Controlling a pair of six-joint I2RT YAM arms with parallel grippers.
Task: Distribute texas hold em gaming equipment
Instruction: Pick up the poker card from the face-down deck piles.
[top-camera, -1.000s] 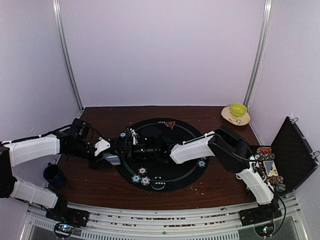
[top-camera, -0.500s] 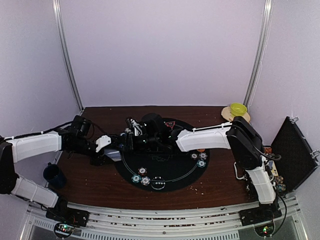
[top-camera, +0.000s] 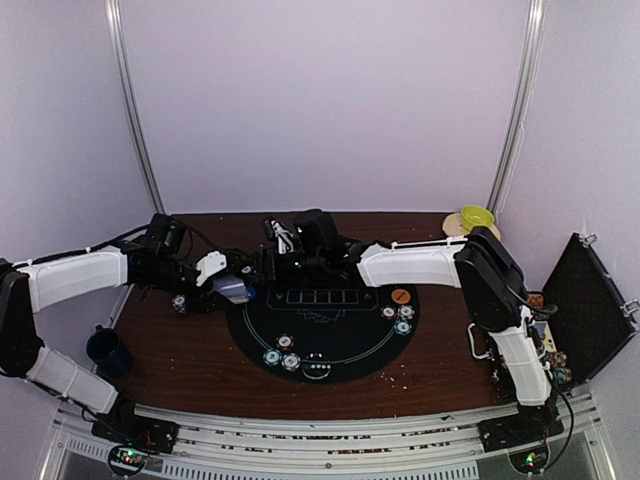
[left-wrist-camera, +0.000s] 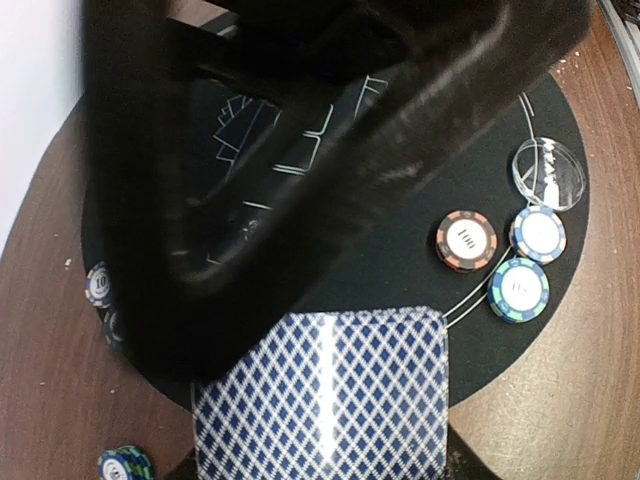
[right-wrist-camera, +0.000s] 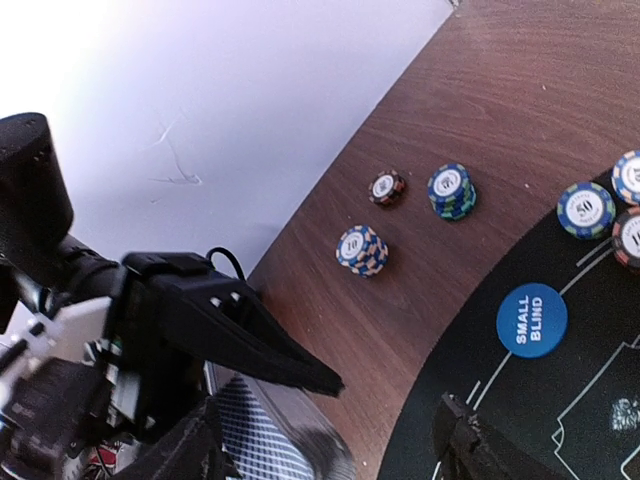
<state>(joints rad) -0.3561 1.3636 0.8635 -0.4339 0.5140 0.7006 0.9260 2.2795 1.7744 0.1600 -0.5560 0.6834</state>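
Counting | card deck 1 | chip stacks on table 3 | blue button 1

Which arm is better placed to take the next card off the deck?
Right. Its hand is open and sits right beside the deck of cards, while the left hand is occupied, shut on that deck.

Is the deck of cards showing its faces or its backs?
Backs. The deck shows a blue diamond pattern in the left wrist view.
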